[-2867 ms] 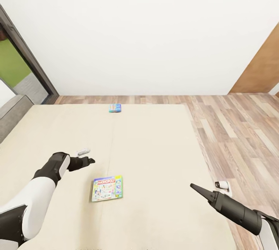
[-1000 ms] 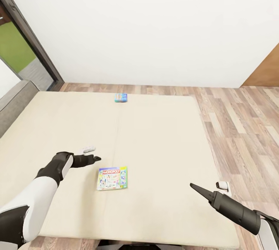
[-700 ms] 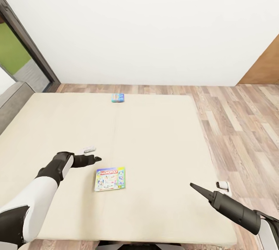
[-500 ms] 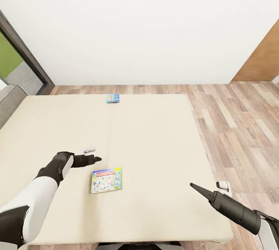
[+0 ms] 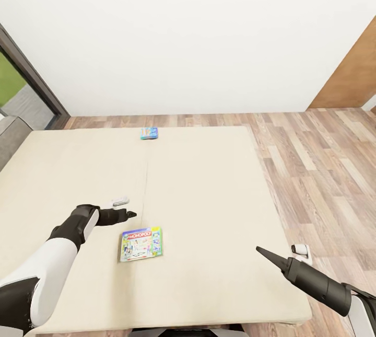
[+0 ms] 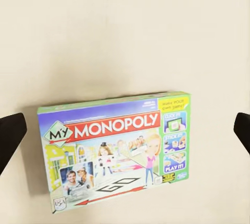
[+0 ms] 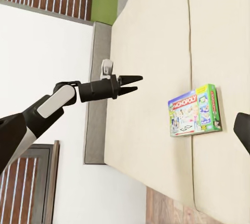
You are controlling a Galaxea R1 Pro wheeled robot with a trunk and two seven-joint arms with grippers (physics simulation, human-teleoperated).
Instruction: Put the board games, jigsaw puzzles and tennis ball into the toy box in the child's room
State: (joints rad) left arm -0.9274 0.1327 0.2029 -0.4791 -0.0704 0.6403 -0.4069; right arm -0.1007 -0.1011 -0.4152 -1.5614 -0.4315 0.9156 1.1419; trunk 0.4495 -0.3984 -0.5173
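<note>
Monopoly (image 5: 141, 244) lies flat low-centre on the bed (image 5: 209, 196), left gripper (image 5: 130, 215) spread empty above it, right gripper (image 5: 261, 251) state unclear

A home bedroom, large low bed (image 5: 209, 185) with plain beige cover, wood-plank floor (image 5: 324, 159), bare white wall (image 5: 198, 34), dark-framed window (image 5: 26, 81) onto greenery, two boxed board games (image 5: 141, 243) on the bed
</note>
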